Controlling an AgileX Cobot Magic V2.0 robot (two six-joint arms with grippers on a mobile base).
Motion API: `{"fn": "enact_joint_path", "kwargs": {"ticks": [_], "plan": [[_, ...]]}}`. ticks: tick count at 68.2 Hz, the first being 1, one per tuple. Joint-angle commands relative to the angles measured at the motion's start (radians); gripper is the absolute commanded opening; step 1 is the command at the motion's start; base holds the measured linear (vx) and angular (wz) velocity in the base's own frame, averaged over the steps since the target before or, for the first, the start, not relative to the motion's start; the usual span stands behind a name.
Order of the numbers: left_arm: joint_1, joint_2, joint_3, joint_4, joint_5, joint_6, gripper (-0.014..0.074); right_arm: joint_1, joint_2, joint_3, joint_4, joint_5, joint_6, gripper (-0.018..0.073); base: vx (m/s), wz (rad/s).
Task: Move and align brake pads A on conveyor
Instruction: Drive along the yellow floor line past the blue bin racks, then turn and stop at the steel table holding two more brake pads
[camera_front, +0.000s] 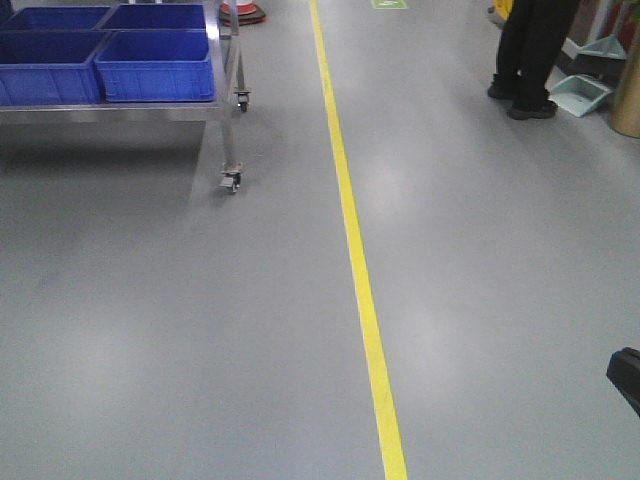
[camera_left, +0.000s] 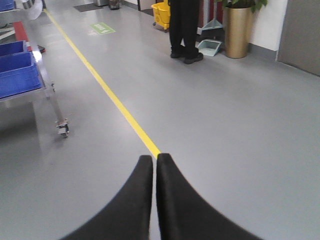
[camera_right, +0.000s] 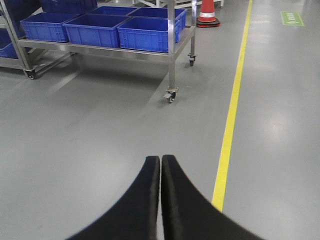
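Left hand (camera_left: 154, 161) and right hand (camera_right: 160, 161): curved matte-black fingers (camera_left: 132, 205) pressed together, gripping nothing, over a glossy grey floor (camera_front: 180, 350) with a yellow line (camera_front: 350, 230). Steel table (camera_right: 171, 50) on castors (camera_right: 170, 96) carries blue plastic crates (camera_right: 147, 32). Brake pads, conveyor: outside every view.

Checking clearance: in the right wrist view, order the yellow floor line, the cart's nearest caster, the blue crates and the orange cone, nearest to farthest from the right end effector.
From the right end effector:
1. Yellow floor line, just to its right.
2. Caster of the steel cart, straight ahead.
3. Blue crates, on the cart, ahead-left.
4. Orange cone, far back, beyond the cart.
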Motion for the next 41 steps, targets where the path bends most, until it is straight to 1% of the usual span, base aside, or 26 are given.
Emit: {"fn": "enact_joint_path", "kwargs": {"ticks": [1,12,25,32,41], "plan": [[-0.004,0.011,-0.025,-0.012,-0.067,-0.011,-0.0007,-0.002,0.012,-0.024,0.000,-0.076,-0.002,-0.0006,0.29,0.21],[-0.004,0.011,-0.025,-0.012,-0.067,-0.011,-0.0007,-0.002,0.012,-0.024,0.000,-0.076,-0.002,-0.0006,0.19,0.27],[-0.004,0.011,-0.025,-0.012,-0.067,-0.011,-0.0007,-0.002,0.012,-0.024,0.000,-0.076,-0.002,-0.0006,0.07,0.37],[-0.004,0.011,-0.025,-0.012,-0.067,-0.011,-0.0007,-0.002,0.012,-0.024,0.000,-0.076,-0.002,-0.0006,0.02,0.51],[-0.004,0.011,-0.025,-0.012,-0.067,-0.011,-0.0007,-0.002,0.012,-0.024,0.000,-0.076,-0.002,-0.0006,-0.02,0.71]]}}
